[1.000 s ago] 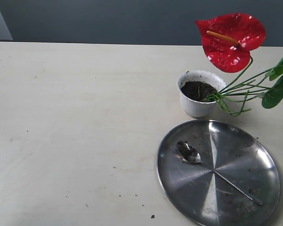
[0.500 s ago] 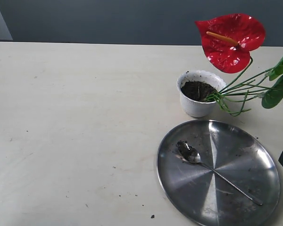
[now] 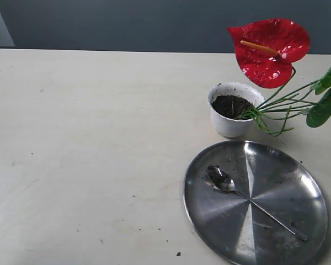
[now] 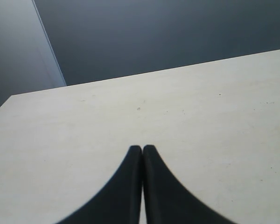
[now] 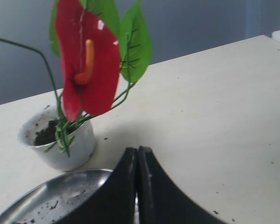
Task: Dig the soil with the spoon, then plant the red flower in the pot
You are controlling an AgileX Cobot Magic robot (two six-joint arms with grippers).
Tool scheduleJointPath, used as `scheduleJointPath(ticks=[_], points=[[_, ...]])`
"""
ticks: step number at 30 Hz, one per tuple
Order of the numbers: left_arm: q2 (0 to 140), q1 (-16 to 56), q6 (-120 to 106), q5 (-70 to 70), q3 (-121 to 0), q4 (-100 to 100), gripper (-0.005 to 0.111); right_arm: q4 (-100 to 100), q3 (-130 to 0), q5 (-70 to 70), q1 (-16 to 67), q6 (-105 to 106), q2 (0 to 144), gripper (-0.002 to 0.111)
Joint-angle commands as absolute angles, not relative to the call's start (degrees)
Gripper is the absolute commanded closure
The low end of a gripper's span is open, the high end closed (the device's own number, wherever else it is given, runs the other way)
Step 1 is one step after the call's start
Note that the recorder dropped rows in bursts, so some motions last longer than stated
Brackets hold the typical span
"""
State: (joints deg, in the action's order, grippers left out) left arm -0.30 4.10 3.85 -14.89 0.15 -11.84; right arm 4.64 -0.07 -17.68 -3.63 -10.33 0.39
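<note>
The white pot stands at the back right of the table, holding dark soil. The red flower leans out of the pot, its green stems rooted at the rim. The spoon lies on the steel plate in front of the pot, bowl toward the left. My right gripper is shut and empty, near the plate's edge, out of the exterior view. My left gripper is shut and empty over bare table.
Green leaves hang at the right edge beside the bloom. Soil crumbs dot the table near the plate. A dark wall runs behind the table's far edge.
The dark gripper parts seen at the exterior view's lower right edge have moved out of sight. The bloom has shifted very slightly. Pot, plate and spoon stay put.
</note>
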Motion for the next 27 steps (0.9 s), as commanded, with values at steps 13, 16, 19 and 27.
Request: scheduleJointPath(ticks=[13,16,19,27], points=[[0.0,4.2,3.9,-14.5,0.0,-11.6,0.105,4.5,0.0,-17.1,-6.3,-10.3,0.0,0.108],[0.0,4.2,3.9,-14.5,0.0,-11.6,0.105,4.4,0.0,-17.1,-6.3,-10.3,0.0,0.108],[0.0,4.2,3.9,-14.5,0.0,-11.6,0.105,4.4,0.0,-17.2,-6.3,-10.3,0.0,0.108],[0.0,4.2,3.9,-14.5,0.0,-11.6,0.105,2.5,0.0,-17.3,-6.3,-6.6,0.0,0.108]])
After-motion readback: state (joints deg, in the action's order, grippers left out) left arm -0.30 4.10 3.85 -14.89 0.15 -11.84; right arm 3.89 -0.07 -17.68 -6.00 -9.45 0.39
